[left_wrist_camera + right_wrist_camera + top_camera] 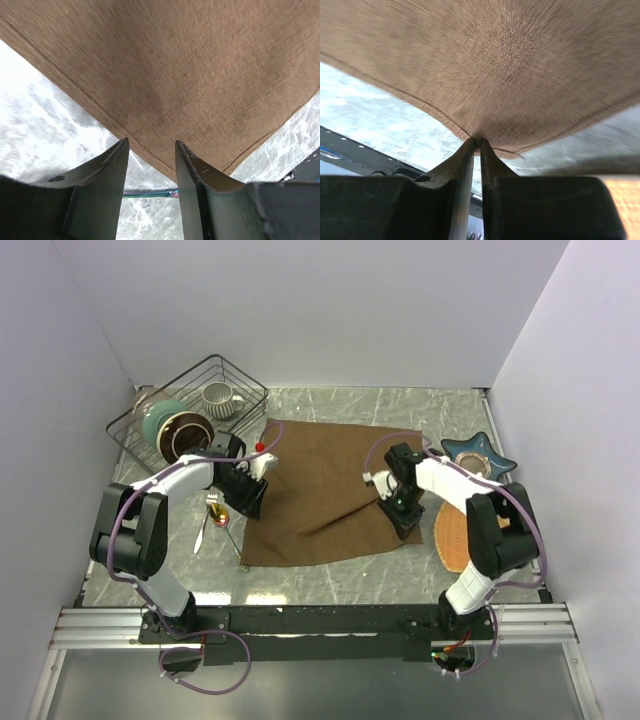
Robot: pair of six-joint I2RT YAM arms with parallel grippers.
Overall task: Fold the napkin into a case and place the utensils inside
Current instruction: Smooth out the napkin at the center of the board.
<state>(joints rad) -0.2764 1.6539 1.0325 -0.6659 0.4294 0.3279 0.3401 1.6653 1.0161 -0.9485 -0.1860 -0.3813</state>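
**Both hands at opposite edges of the cloth, before the first fold.** The napkin lies spread flat on the worktop and is not yet a case. The utensils rest on the bare stone just beside its left edge.

- **Right hand**: the jaws are pinched narrow on the napkin's right border. The weave puckers at the tips, so this reads as a hold.
- **Left hand**: the jaws stand half apart. The hem shows in the gap between them and nothing is clamped.

For a clean fold, the left hand probably needs to close on the hem before either arm lifts. Both should then rise evenly and carry the edge across together, keeping the cloth taut so the crease runs straight.

The likely risk is the left arm brushing the utensils, which lie close by it.
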